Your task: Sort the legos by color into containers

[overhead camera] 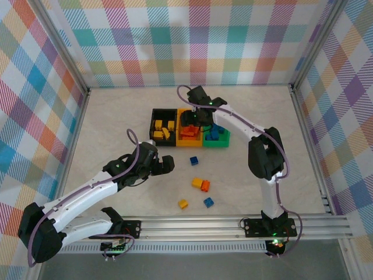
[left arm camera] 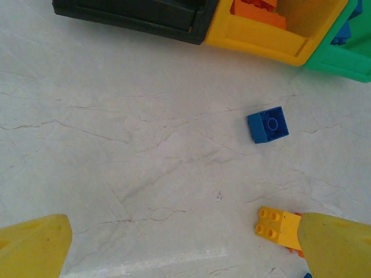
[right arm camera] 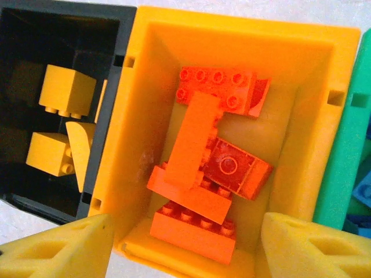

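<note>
My R hand hangs over the orange-yellow bin, fingers apart w/ nothing btw them. Orange-red legos lie piled in the bin below. Yellow ones sit in the black bin next to it, blue ones in the green bin.

My L hand hovers over the desk, fingers spread wide, empty. Five loose legos lie on the desk, all to the right of my L hand and on the near side of the bins. In the top view the nearest is a blue brick: squarish, so no long axis to line up with, and turned a little off square. In the L wrist view a yellow brick lies just beside one L fingertip.

I judge the L hand the nearer one for the loose pieces. The R hand is well apart from them, over the bins.
</note>
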Tool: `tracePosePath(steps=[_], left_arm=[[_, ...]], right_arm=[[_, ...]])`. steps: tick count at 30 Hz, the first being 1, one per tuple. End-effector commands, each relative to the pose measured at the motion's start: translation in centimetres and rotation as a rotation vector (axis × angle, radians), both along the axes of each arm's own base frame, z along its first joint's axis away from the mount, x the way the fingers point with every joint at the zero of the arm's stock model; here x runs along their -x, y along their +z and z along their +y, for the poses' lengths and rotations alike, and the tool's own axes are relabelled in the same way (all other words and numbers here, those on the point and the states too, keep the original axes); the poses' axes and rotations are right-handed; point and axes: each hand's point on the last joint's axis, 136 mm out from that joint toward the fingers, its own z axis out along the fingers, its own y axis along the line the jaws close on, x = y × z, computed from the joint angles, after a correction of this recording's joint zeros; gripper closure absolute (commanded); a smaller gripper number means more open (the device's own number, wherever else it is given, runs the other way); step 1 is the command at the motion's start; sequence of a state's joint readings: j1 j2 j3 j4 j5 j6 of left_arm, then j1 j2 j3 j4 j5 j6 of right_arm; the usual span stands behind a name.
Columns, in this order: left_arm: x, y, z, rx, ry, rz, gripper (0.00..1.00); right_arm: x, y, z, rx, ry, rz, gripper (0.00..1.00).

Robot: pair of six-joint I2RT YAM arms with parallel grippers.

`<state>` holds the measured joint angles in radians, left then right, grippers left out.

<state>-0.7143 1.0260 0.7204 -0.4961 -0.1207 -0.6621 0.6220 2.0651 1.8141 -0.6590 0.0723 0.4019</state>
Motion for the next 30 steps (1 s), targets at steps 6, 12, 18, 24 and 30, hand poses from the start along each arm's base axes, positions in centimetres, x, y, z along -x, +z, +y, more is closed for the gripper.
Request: tracePosePath(steps=[6, 12, 18, 24, 30], left_arm=[[-0.3, 0.0, -1.9, 0.007, -0.095, 0.031, 0.0], [0.2, -0.6, -7.5, -0.008, -0.275, 0.075, 0.06], [2.7, -3.2, -13.9, -0.08, -0.475, 0.135, 0.17], [4.0, -4.3, -17.3, -0.121, -0.578, 0.146, 0.33], [5.3, -4.5, -19.9, -0.128, -0.659, 0.166, 0.41]], right_arm=[[3.0, 3.8, -2.6, -0.044, -0.044, -0.07, 0.3], [7.6, 3.0, -6.6, -0.043, -0.102, -0.064, 0.29], [11.7, 2.3, -10.7, -0.037, -0.158, -0.06, 0.28], [13.8, 1.7, -13.8, -0.047, -0.21, -0.053, 0.28], [14.8, 0.8, -16.1, -0.05, -0.263, -0.041, 0.28]])
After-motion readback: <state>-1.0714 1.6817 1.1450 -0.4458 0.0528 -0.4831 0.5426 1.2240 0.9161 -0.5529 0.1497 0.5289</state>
